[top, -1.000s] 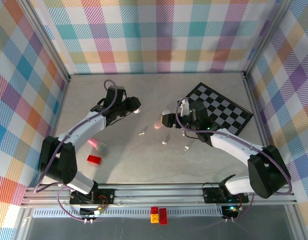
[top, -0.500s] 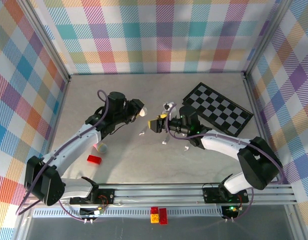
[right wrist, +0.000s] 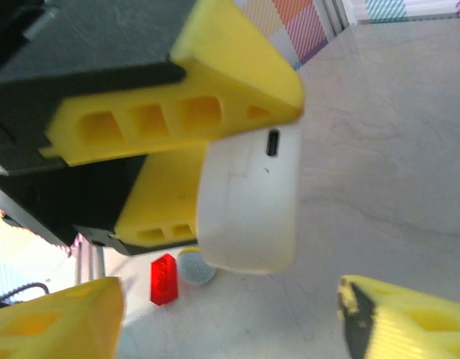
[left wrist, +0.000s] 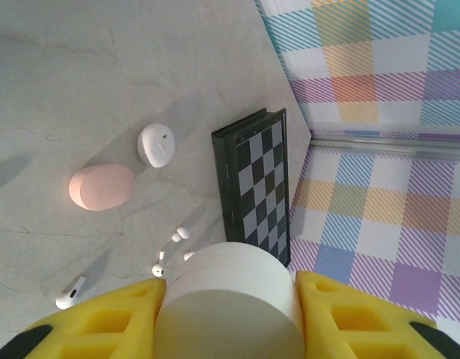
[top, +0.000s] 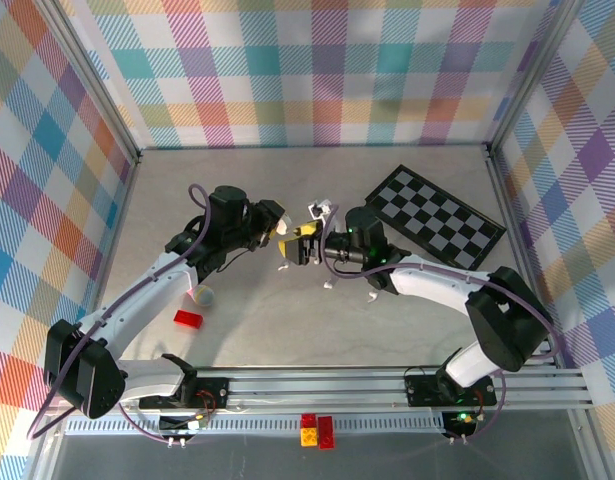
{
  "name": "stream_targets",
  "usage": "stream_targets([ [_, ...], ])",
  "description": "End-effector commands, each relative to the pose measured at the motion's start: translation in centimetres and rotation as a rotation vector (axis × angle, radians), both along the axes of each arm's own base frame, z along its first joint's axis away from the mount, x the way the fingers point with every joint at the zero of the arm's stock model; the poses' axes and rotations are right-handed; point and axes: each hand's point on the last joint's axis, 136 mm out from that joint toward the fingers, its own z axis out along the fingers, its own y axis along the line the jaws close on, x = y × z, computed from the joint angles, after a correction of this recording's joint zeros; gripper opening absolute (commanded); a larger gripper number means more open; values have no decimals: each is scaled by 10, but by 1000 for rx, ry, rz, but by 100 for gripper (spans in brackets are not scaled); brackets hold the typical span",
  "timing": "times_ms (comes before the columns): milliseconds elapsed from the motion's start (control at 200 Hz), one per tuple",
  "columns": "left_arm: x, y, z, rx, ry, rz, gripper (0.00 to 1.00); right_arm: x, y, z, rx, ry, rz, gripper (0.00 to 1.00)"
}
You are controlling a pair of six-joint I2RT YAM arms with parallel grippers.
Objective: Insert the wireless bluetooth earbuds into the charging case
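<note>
Grey table (top: 237, 330) w/ chessboard (top: 437, 215) at far R. Above mid-table, L gripper (top: 276, 222) clamps white charging case (right wrist: 248, 202) btw its yellow fingers, clear of the surface. R gripper (top: 305, 242) faces it just beside, jaws wide w/ nothing in them. Pink case (left wrist: 102, 187) & round white case (left wrist: 155, 144) lie side by side, not touching; earbuds (left wrist: 71, 293) lie loose on table nearby, scattered apart.

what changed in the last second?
The right tool swept left across the table to meet the left tool; its open fingers now sit just short of the white case. The left tool edged right, bringing that case toward it, grip unchanged. Earbuds, chessboard and red brick stayed put.
</note>
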Motion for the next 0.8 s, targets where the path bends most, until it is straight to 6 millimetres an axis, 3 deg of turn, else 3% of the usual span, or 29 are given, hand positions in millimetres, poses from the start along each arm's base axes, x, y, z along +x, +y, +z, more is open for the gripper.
stream_targets([
  [0,-6,-4,2,-16,9,-21,32,7,9,22,61,-39,10,64],
  [115,-7,-4,2,-19,10,-24,32,11,15,27,75,-42,18,52],
  [250,-8,-4,-1,-15,17,-29,32,16,18,28,78,-51,14,49],
  [395,-8,-4,-5,-16,26,-27,32,16,19,28,69,-56,19,34],
  [605,-8,0,-7,-2,26,-13,33,14,14,26,45,-65,9,37],
  [740,-8,-1,-7,7,22,-20,36,12,12,26,24,-79,16,19],
  [795,-7,-1,-6,9,15,-20,43,12,11,28,23,-83,16,15],
])
